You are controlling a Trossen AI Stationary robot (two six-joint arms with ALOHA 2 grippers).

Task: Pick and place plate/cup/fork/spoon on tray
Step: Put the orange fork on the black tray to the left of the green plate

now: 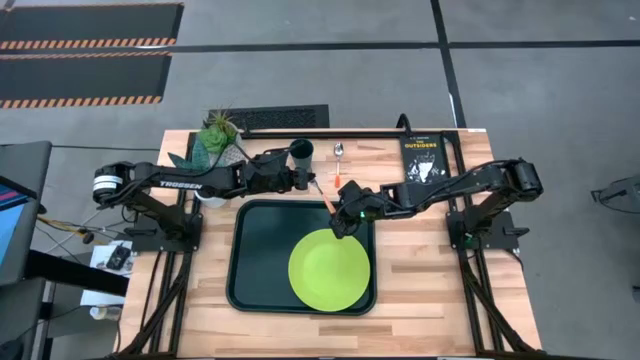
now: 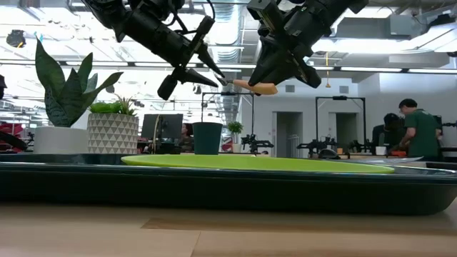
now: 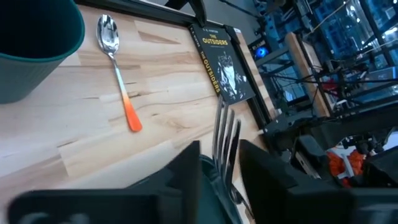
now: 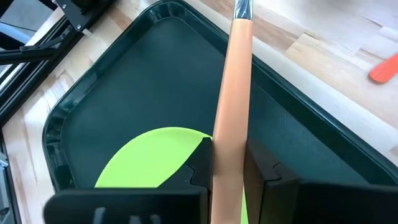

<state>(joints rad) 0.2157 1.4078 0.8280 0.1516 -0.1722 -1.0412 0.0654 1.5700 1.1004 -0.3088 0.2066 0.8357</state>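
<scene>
- The right gripper pinched the fork's orange handle, holding it in the air above the tray's far edge.
- The left gripper had its fingers round the fork's tines.
- The plate lay in the tray.
- The cup and the spoon sat on the surface beyond the tray.

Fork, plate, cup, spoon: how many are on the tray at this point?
Done: the plate lies in the tray. In hand: the fork is in the air above the tray's far edge, its handle gripped by the right gripper and its tines between the left gripper's fingers, like a handover. Left: the cup and spoon sit on the table beyond the tray.
</scene>
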